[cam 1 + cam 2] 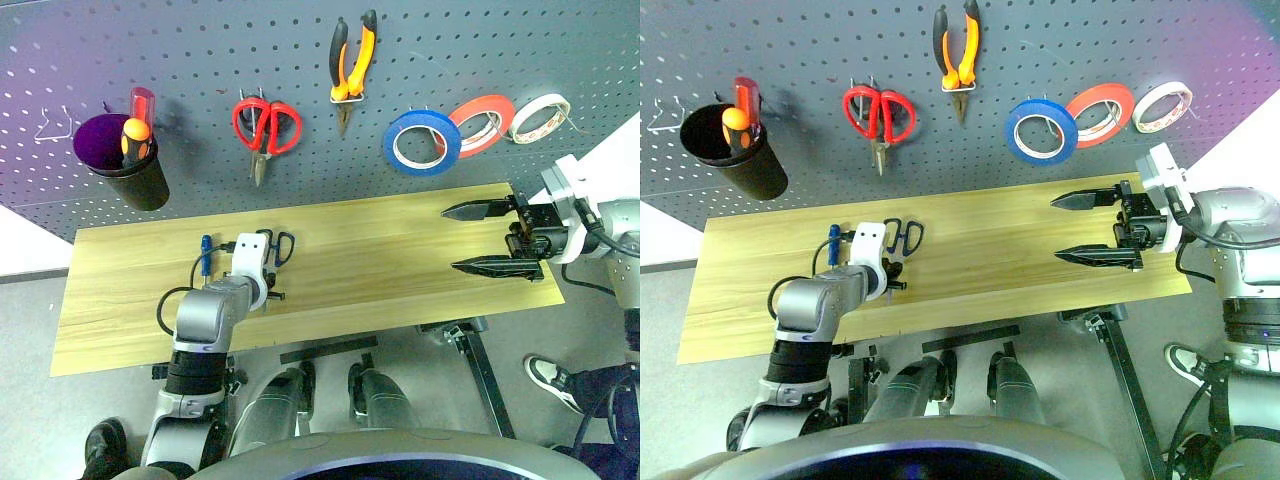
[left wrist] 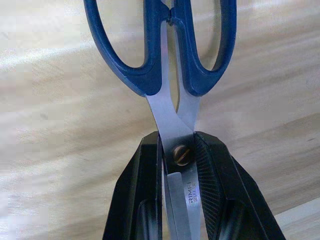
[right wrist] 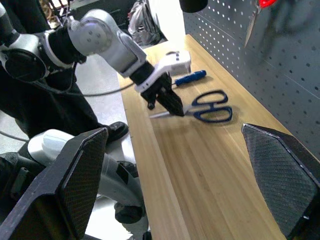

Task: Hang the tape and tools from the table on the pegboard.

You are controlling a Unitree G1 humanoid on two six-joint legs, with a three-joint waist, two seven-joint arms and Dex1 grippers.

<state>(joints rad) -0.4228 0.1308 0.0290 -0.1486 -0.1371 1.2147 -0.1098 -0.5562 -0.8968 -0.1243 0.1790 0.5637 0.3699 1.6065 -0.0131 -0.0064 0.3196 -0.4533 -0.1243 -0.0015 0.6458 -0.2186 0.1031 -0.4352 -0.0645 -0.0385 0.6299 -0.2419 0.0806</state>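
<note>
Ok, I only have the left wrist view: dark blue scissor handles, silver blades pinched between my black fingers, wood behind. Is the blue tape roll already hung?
Observer: Yes, the flat blue ring-shaped tape roll hangs on the dark grey perforated pegboard, beside a red-orange tape roll.
Operator: And the pliers?
Observer: The orange-and-black-handled pliers hang there too, nose down.
Operator: Where's the other arm?
Observer: The right gripper is open above the light wooden table, at its right end.
Operator: Anything near the scissors?
Observer: A small blue-handled tool lies beside the dark blue-handled scissors.
</note>
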